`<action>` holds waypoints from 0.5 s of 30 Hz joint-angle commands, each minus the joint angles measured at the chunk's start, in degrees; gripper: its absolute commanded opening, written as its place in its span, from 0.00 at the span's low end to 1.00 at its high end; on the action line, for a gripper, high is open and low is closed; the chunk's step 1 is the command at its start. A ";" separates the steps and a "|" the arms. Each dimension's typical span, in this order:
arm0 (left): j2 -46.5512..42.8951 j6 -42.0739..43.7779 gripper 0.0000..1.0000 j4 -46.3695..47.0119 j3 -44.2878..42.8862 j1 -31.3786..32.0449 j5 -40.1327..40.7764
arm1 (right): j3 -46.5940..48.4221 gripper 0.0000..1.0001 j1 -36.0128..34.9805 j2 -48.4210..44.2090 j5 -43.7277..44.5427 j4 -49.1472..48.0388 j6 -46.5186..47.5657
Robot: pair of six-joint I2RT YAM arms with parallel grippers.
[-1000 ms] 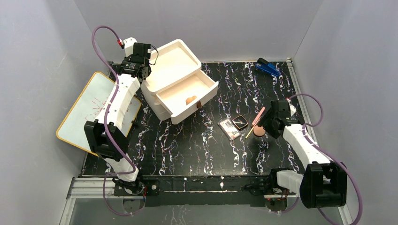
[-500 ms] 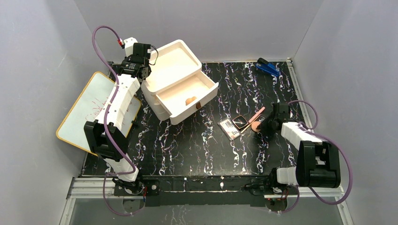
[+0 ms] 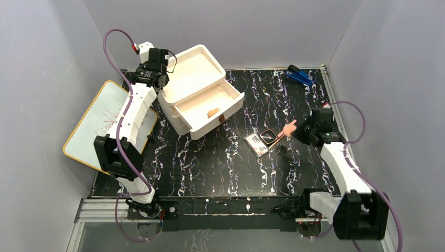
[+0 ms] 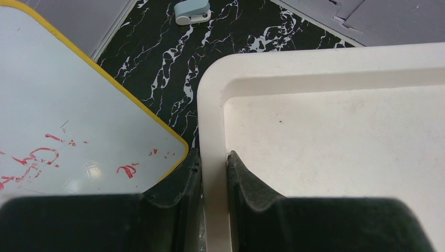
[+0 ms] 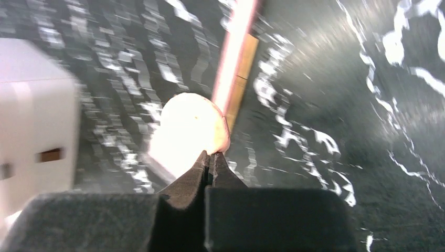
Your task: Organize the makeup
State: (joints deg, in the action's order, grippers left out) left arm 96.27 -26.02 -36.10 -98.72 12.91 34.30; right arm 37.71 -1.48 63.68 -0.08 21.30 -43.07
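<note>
**Bench layout, left to right.** A yellow-edged whiteboard [image 3: 99, 126] with red marks lies at the far left of the table [image 3: 225, 168], half off its edge. It has no part in the task.

**(a)** The left end effector [image 4: 212, 163] is closed narrow on the rim of the top tray [image 4: 210, 105] of the white drawer organiser [image 3: 173, 113], one finger on each side of the wall. The likely purpose is to brace the light organiser so that it does not slide while items are dropped in.

**(b)** The organiser's upper drawer [image 3: 239, 97] stands pulled out toward the table's centre. The tan egg-shaped sponge [image 3: 213, 112] lies inside it, so one item is already sorted and the opening faces the remaining makeup.

**(c)** The other makeup sits right of centre on the table. The rectangular multicolour palette [image 3: 256, 145] and the square black compact [image 3: 268, 137] lie flat just beside each other. The thin pink stick and the thin yellow stick [image 5: 239, 47] lie side by side just beyond them.

**(d)** The right end effector [image 5: 211, 160] has its fingers drawn fully together on the near edge of the round salmon-pink puff [image 5: 191, 128]. An edge pinch suits a thin, soft disc that offers no other purchase. The wrist view is blurred, so how firm the hold is cannot be judged. The puff appears to be just clear of the table, close beside the sticks.

**(e)** A blue stapler-like object [image 3: 299, 76] rests at the far right corner, well apart from the makeup.

The step in hand, as judged, is carrying the puff to the open drawer.
</note>
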 commanded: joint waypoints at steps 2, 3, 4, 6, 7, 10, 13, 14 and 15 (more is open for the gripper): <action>2.49 0.97 0.00 -7.31 0.85 0.87 -7.79 | 13.47 0.01 -1.93 -8.17 1.02 4.03 4.22; 2.70 0.83 0.00 -7.24 0.78 0.80 -8.34 | 15.52 0.01 -1.95 -7.42 -1.54 3.16 5.01; 2.77 0.66 0.00 -7.17 0.73 0.85 -8.84 | 17.65 0.01 -2.08 -5.49 -5.45 2.55 5.80; 2.95 0.46 0.00 -7.06 0.62 0.89 -9.53 | 21.90 0.01 -2.69 -1.71 -9.95 1.27 6.19; 2.96 0.45 0.00 -7.06 0.63 0.89 -9.64 | 23.55 0.01 -3.68 -0.02 -11.32 -0.08 6.36; 2.80 0.36 0.00 -7.04 0.75 0.84 -9.54 | 28.34 0.01 -9.06 4.19 -9.48 -4.54 6.11; 2.55 0.35 0.00 -7.29 0.83 0.85 -9.48 | 34.50 0.01 -15.37 9.82 -7.51 -7.26 6.45; 2.40 0.29 0.00 -7.37 0.82 0.89 -9.45 | 37.79 0.01 -17.34 12.17 -7.40 -7.68 6.76; 2.33 0.27 0.00 -7.47 0.80 0.89 -9.36 | 40.29 0.01 -19.60 14.43 -6.94 -7.67 7.15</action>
State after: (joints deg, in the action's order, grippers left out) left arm 96.47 -26.35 -36.29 -99.04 12.80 33.39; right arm 68.20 -14.28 72.73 -6.76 18.79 -37.91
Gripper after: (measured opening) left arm 0.165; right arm 0.029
